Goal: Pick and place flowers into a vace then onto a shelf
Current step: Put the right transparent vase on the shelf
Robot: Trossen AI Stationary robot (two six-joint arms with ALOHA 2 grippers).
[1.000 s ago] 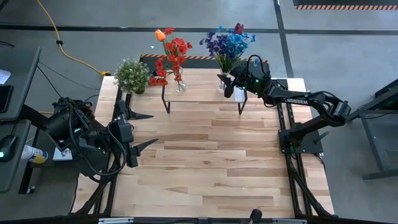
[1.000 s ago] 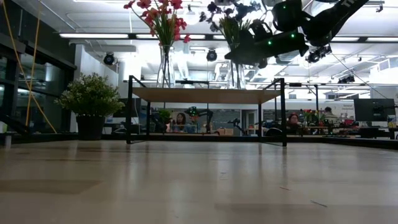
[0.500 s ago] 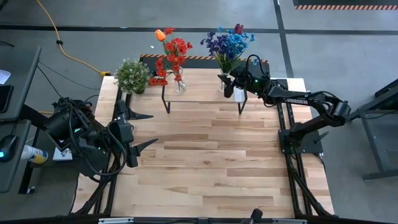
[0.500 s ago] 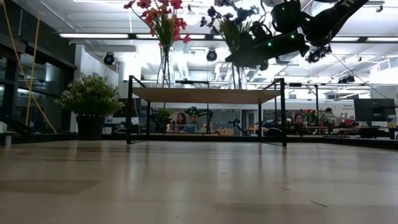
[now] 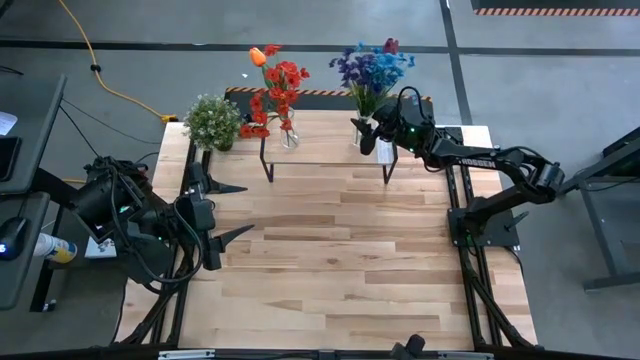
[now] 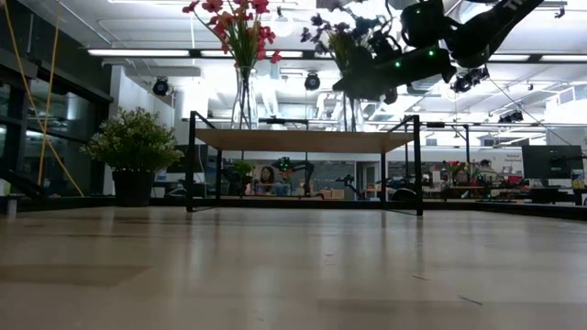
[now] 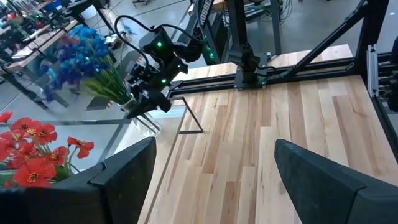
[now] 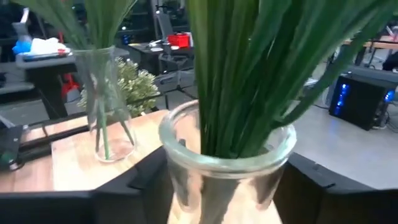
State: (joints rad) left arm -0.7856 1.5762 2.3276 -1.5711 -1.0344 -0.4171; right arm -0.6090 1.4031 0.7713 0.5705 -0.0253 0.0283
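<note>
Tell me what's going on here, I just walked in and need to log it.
The right claw is at the glass vase of blue and purple flowers, which stands on the right end of the shelf. Its fingers flank the glass; whether they still grip isn't clear. A second vase with red flowers stands at the shelf's left end. The left claw waits open at the table's left side, near the potted plant.

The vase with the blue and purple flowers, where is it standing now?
In the high view the vase with the blue and purple flowers stands on the shelf at its right end, between the fingers of the right hand; the red flowers stand at the left end.
</note>
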